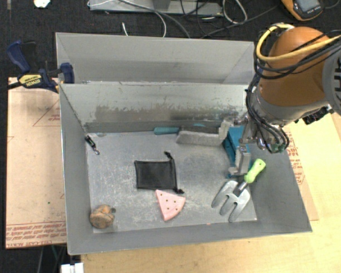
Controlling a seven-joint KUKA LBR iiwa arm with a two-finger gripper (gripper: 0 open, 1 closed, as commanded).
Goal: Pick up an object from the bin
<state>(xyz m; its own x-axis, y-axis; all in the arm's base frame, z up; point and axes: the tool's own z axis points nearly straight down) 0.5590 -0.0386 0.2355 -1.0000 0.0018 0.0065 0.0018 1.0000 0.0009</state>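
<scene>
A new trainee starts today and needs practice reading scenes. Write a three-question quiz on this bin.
1. Which thing lies nearest the tool? A) green-handled metal fork B) black pouch C) pink wedge
2. True or false: the black pouch leans against the back wall.
3. Fill in: the brown lump lies in the front-____ corner of the bin, as this view shows it.
Key: 1 A; 2 false; 3 left.
</scene>
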